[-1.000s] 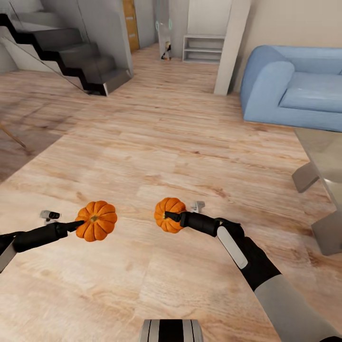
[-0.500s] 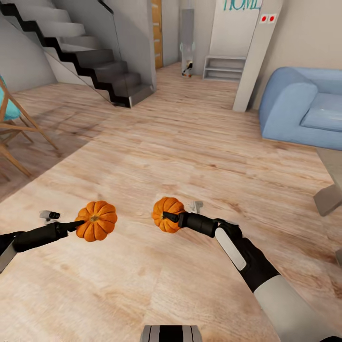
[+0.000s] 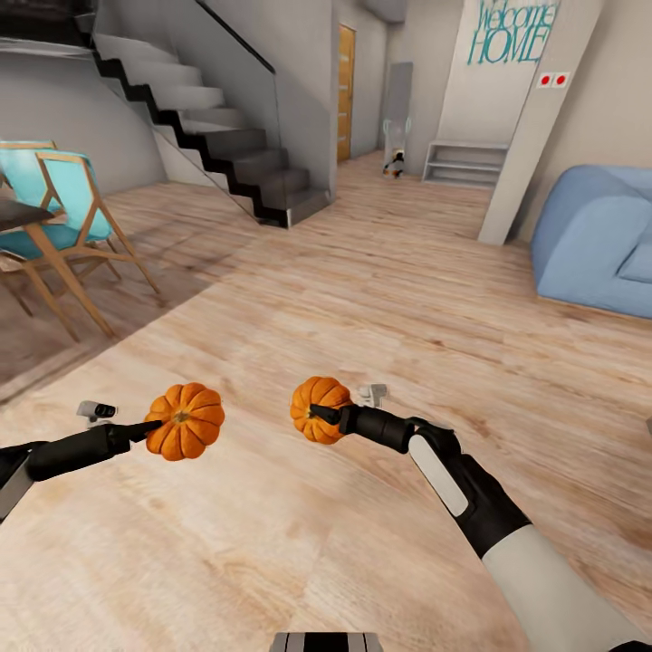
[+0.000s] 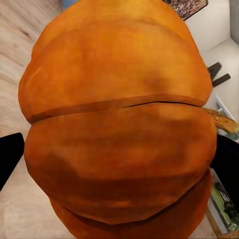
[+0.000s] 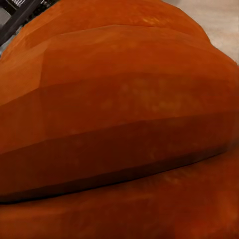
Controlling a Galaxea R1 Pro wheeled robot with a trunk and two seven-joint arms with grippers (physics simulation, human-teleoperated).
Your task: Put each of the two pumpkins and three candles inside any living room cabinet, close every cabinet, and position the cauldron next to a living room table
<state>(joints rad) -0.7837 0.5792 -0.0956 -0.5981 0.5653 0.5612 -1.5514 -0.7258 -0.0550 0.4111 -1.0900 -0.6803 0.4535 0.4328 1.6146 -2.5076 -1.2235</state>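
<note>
**2 pumpkins, 1 per arm, out over the floor**

Left gripper (image 3: 156, 424) is clamped on the left pumpkin (image 3: 185, 421), right gripper (image 3: 328, 416) on the right pumpkin (image 3: 319, 409), both held above the wood floor (image 3: 362, 299) (orange fills both wrist cams). Stairs (image 3: 226, 145) ahead, blue sofa (image 3: 598, 240) at right, teal chairs (image 3: 63, 217) at left.

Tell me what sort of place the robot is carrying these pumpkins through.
Likely an open-plan home: a wood floor with a staircase, a blue sofa, turquoise dining chairs and a "Welcome HOME" wall sign.
</note>
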